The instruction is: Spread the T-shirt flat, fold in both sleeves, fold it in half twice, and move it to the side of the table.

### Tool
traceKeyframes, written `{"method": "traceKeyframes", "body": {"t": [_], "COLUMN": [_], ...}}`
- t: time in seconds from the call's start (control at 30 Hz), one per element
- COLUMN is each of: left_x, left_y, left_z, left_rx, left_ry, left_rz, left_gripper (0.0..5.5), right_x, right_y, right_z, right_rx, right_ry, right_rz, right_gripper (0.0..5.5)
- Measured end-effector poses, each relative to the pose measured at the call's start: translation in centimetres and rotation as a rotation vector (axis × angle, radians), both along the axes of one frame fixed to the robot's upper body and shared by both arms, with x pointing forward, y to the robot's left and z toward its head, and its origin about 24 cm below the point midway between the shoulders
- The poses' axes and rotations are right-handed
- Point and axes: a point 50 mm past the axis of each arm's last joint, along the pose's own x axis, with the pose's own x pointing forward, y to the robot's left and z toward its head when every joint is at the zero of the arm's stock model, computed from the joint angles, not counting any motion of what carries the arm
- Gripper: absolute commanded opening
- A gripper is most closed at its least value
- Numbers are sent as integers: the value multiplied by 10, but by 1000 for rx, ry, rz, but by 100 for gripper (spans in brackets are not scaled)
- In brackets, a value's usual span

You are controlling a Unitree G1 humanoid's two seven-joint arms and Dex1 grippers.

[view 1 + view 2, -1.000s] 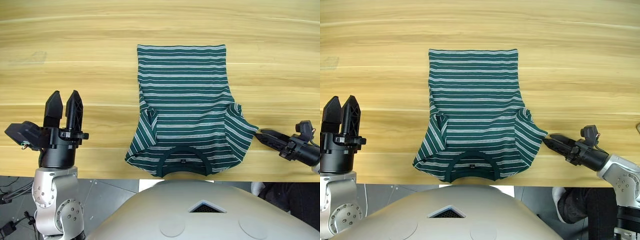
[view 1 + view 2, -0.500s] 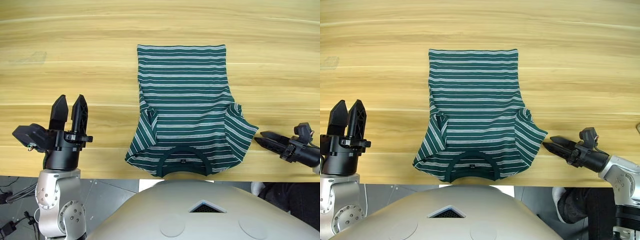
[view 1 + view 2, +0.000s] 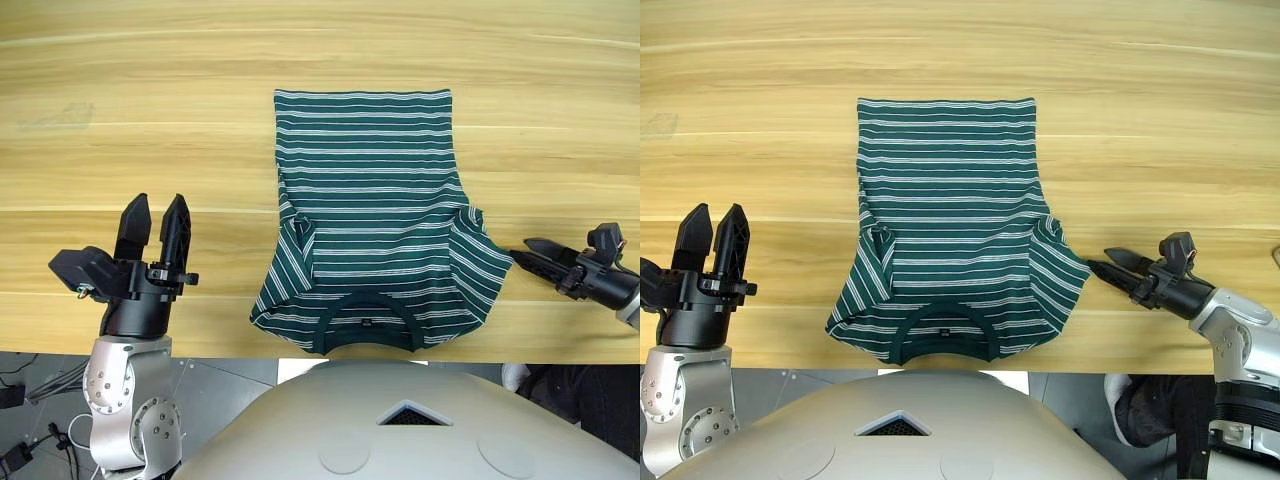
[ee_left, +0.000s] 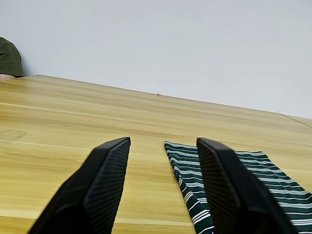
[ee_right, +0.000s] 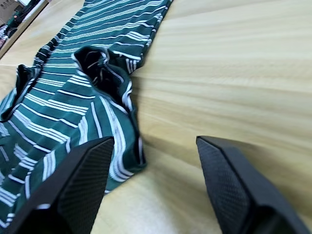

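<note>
- The dark green T-shirt with thin white stripes [image 3: 370, 220] lies in the middle of the light wood-grain worktop [image 3: 150, 100]. Its plain green neckband is at the near edge and its straight hem points away from the robot.
- The far half of the shirt lies smooth and nearly rectangular. The shoulder half is wider, and both sleeves are bunched into soft, rumpled folds along the sides.
- In the right wrist view the fabric at the sleeve rolls over on itself, showing a dark hollow.
- The left claw [image 3: 157, 205] is to the left of the shirt and well apart from it. Its two black, wedge-shaped, finely textured fingers are spread with a clear gap.
- The right claw [image 3: 1100, 259] sits low over the worktop, just beside the right sleeve's edge. Its fingers are parted wide and hold nothing.
</note>
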Motion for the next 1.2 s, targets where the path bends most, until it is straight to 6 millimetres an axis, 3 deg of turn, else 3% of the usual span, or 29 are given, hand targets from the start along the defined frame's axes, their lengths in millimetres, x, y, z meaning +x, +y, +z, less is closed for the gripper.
{"method": "traceKeyframes", "body": {"t": [0.57,1.0,1.2], "left_x": [3,4,6], "left_y": [-5,-5,-5], "left_z": [-7,-13,-16], "left_rx": [24,23,29], "left_ry": [19,33,34], "left_rz": [-20,-14,-18], "left_gripper": [253,253,253], "right_x": [-10,-9,7], "right_y": [6,7,17], "right_z": [-6,-4,28], "right_rx": [27,22,238], "right_ry": [44,36,-75], "right_rz": [85,91,90], "right_gripper": [1,1,1]}}
